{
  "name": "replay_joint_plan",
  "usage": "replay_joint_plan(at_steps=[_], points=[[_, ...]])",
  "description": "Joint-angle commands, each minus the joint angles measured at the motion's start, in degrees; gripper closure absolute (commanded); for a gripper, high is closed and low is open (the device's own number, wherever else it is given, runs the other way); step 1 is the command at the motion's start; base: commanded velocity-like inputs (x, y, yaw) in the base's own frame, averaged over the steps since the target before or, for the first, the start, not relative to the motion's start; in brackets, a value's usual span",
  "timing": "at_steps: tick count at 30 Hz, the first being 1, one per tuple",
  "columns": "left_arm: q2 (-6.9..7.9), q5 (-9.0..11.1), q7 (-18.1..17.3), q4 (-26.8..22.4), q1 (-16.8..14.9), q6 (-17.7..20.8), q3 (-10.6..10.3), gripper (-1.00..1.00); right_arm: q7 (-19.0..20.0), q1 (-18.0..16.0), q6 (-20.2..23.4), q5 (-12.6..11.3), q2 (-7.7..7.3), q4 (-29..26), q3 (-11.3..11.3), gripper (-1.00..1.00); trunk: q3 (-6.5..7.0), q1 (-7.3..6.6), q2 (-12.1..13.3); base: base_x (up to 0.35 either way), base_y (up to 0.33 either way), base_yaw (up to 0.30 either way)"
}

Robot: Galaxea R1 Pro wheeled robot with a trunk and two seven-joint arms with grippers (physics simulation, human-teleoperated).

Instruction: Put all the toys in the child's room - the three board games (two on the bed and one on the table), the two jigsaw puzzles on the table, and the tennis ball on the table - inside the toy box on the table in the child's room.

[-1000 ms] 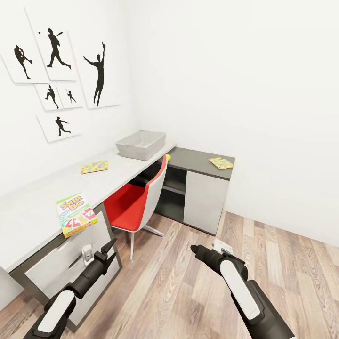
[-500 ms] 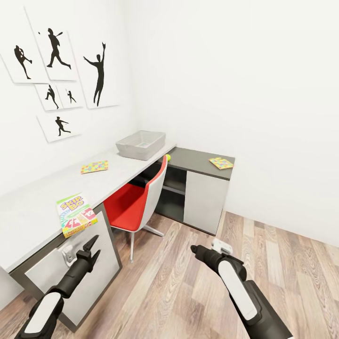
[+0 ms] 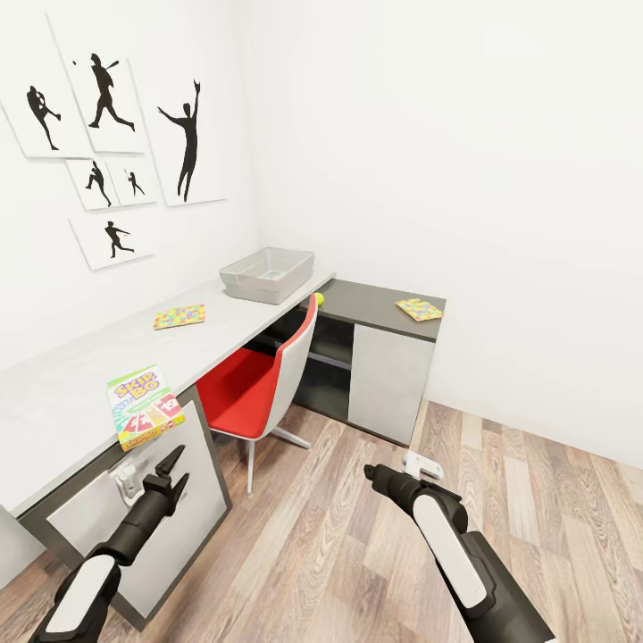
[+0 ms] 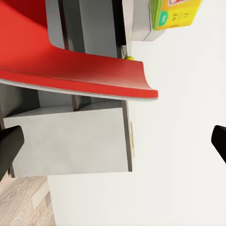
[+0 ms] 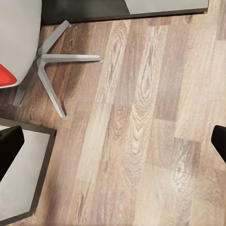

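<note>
The SKIP-BO board game (image 3: 145, 407) lies on the near end of the pale table (image 3: 80, 375); its edge (image 4: 176, 12) also shows in the left wrist view. One jigsaw puzzle (image 3: 179, 316) rests mid-table, another (image 3: 419, 309) on the dark cabinet top. The tennis ball (image 3: 318, 299) sits at the table's edge behind the chair back. The grey toy box (image 3: 267, 273) stands at the far corner. My left gripper (image 3: 176, 471) hangs open in front of the drawers, below the SKIP-BO box. My right gripper (image 3: 370, 472) is open over the floor. The bed is out of view.
A red and white swivel chair (image 3: 259, 384) is tucked under the table between the drawers (image 3: 116, 518) and the cabinet (image 3: 388, 379); its star base (image 5: 52, 70) spreads on the wood floor (image 3: 357, 572). Silhouette pictures (image 3: 112, 143) hang on the left wall.
My left gripper has drawn back to the left, closer to the drawer front, then held still. The right gripper has sunk very slightly. Nothing on the table has moved.
</note>
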Motion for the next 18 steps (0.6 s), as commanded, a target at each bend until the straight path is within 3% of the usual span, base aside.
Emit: replay_joint_plan(at_steps=[1, 7, 12, 18], points=[[0.02, 0.5, -0.3, 0.0, 0.0, 0.5, 0.0, -1.0, -0.6, 0.0, 0.0, -0.5, -0.01, -0.1, 0.1, -1.0, -0.05, 0.0, 0.0, 0.0, 0.0, 0.0], [0.05, 0.6, -1.2, -0.3, 0.0, 0.7, -0.2, -1.0, -0.5, 0.0, 0.0, -0.5, -0.01, -0.1, 0.1, -1.0, -0.05, 0.0, 0.0, 0.0, 0.0, 0.0], [0.13, 0.2, -4.4, -0.4, 0.0, 0.7, -0.5, -1.0, 0.4, 0.0, 0.0, -0.5, -0.01, -0.2, 0.1, -1.0, -0.05, 0.0, 0.0, 0.0, 0.0, 0.0], [0.23, -0.1, -4.6, -0.4, -0.1, 0.8, -0.4, -1.0, 0.9, 0.0, 0.0, -0.5, 0.04, 0.0, 0.1, -1.0, -0.05, 0.0, 0.0, 0.0, 0.0, 0.0]])
